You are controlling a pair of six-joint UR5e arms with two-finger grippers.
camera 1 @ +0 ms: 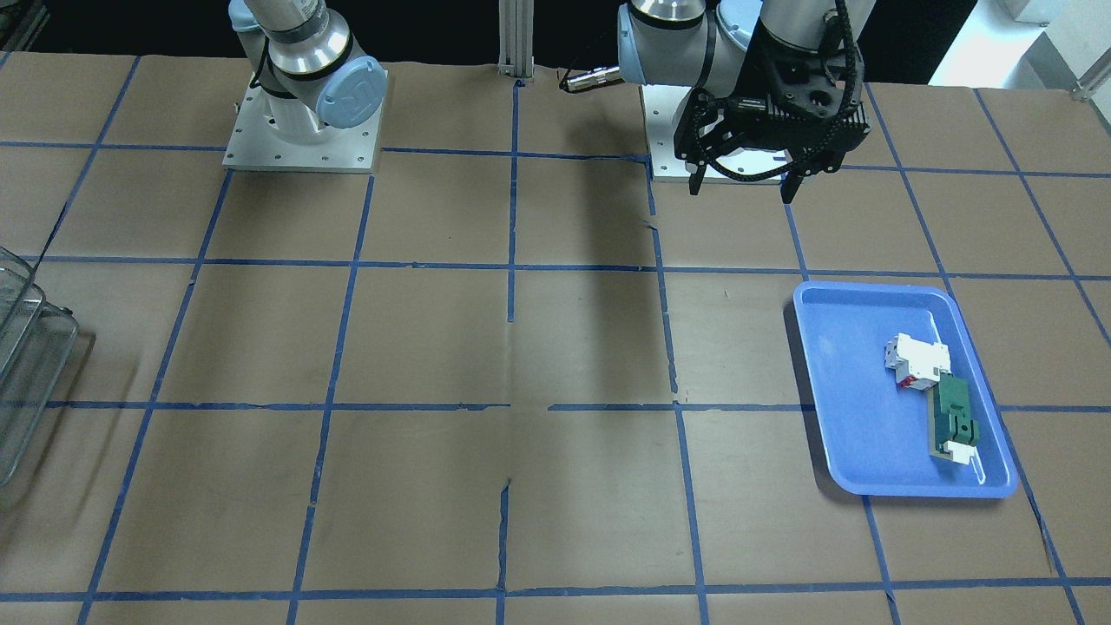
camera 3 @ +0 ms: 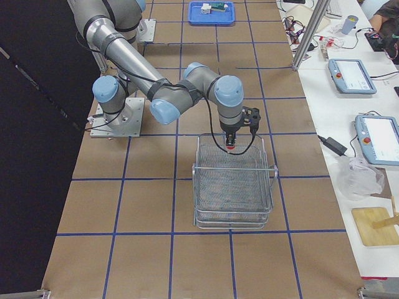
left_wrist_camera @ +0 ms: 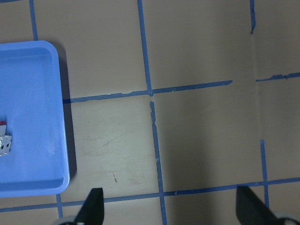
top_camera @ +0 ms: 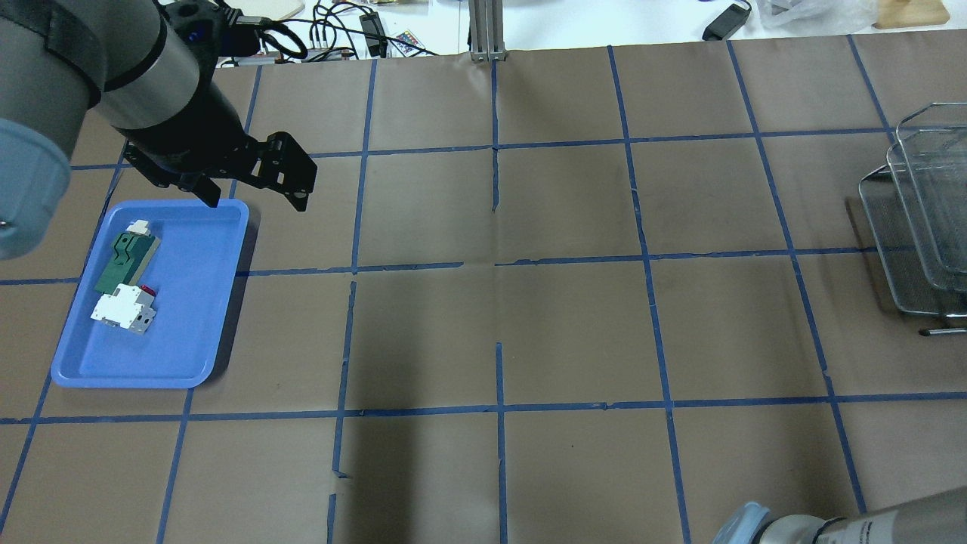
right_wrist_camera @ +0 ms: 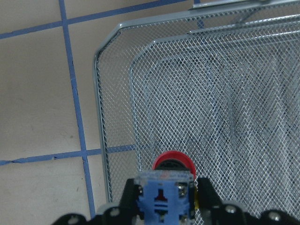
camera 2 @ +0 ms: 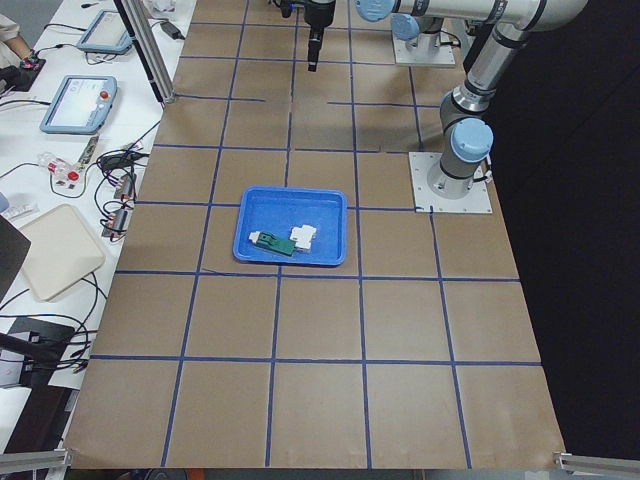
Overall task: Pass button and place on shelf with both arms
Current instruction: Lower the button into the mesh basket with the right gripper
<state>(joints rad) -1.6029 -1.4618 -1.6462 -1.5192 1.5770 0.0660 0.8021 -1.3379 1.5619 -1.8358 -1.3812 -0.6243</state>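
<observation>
The button (right_wrist_camera: 173,162), red cap forward and blue base toward the camera, sits between the fingers of my right gripper (right_wrist_camera: 165,193), which is shut on it. The right side view shows this gripper (camera 3: 231,141) holding the button (camera 3: 230,148) just above the far end of the wire-mesh shelf (camera 3: 234,180). In the right wrist view the shelf's tiers (right_wrist_camera: 225,89) lie directly below the button. My left gripper (camera 1: 742,178) is open and empty, hovering above the table beside the far corner of the blue tray (top_camera: 189,325). Its fingertips (left_wrist_camera: 93,204) stand wide apart.
The blue tray (camera 1: 855,417) holds a white block with red marks (camera 1: 916,358) and a flat green-and-white part (camera 1: 955,417). The shelf stands at the table's right edge (top_camera: 929,227). Both arm bases are bolted at the robot side (camera 1: 304,143).
</observation>
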